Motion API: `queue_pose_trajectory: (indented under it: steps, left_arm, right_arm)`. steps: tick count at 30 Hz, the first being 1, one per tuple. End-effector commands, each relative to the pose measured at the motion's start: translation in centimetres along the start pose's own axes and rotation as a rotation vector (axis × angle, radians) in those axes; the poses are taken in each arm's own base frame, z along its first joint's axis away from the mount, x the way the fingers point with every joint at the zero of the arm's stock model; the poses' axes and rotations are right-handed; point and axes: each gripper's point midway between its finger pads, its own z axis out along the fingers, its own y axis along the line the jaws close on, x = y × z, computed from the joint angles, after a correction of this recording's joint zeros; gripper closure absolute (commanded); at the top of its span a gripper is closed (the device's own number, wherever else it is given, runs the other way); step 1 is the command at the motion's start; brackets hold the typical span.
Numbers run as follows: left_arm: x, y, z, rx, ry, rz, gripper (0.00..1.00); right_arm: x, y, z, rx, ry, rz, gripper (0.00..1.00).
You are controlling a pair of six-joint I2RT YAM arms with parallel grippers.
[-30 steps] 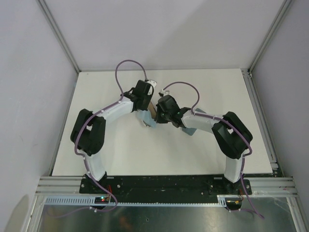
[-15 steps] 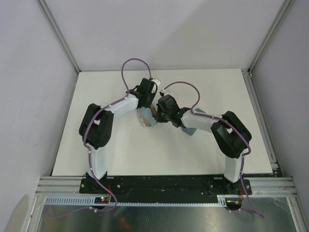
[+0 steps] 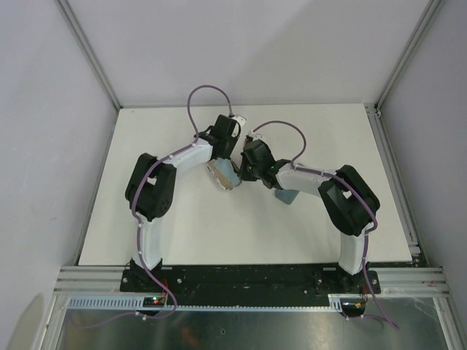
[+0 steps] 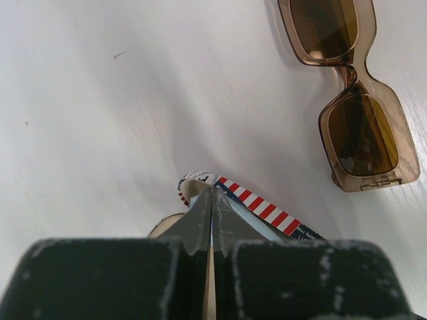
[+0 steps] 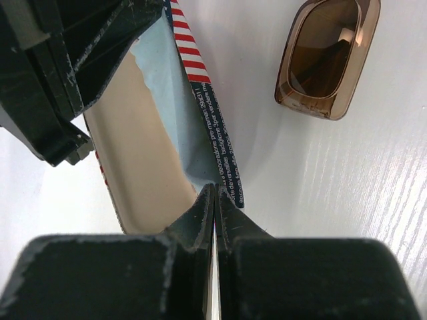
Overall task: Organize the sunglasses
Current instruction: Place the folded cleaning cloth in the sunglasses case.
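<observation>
The brown-amber sunglasses (image 4: 353,100) lie flat on the white table, lenses up, just beyond the grippers. One of their lenses also shows in the right wrist view (image 5: 327,57). The white-framed pair is out of view. A grey-blue case (image 3: 222,175) with a red-and-white striped rim (image 5: 190,60) and cream inside is held mouth open between the arms. My left gripper (image 4: 212,197) is shut on one edge of its rim. My right gripper (image 5: 215,193) is shut on the other end of the same edge. A light blue layer (image 5: 167,100) lies inside the case.
A second grey-blue object (image 3: 286,197) lies partly under the right forearm. The white table (image 3: 160,226) has metal rails along its sides and grey walls behind. The two wrists are close together at the table's middle back.
The left arm's elbow has swung right and toward the back. The case has shifted a little toward the back between the two grippers. Both grippers stay shut on it.
</observation>
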Motion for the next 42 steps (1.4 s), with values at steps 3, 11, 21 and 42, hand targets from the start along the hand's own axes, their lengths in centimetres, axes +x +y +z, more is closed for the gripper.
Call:
queue_pose_trajectory:
  steps: [3,11,21,42]
  left_arm:
    - [-2.3,0.7,0.2,-0.008,-0.06,0.007,1.0]
    - [-2.1,0.6,0.6,-0.012,-0.053,0.007,1.0]
    - [-2.1,0.5,0.9,-0.008,-0.051,-0.001,1.0]
    - [-3.5,0.4,0.0,0.001,-0.086,-0.016,1.0]
  right_arm:
    - [-2.6,1.3,0.1,-0.033,-0.068,0.013,1.0]
    - [-3.3,1.3,0.1,-0.024,-0.078,0.008,1.0]
    - [-2.6,0.0,-0.1,0.033,-0.051,0.003,0.86]
    - [-2.5,1.8,-1.0,-0.031,-0.037,-0.03,0.52]
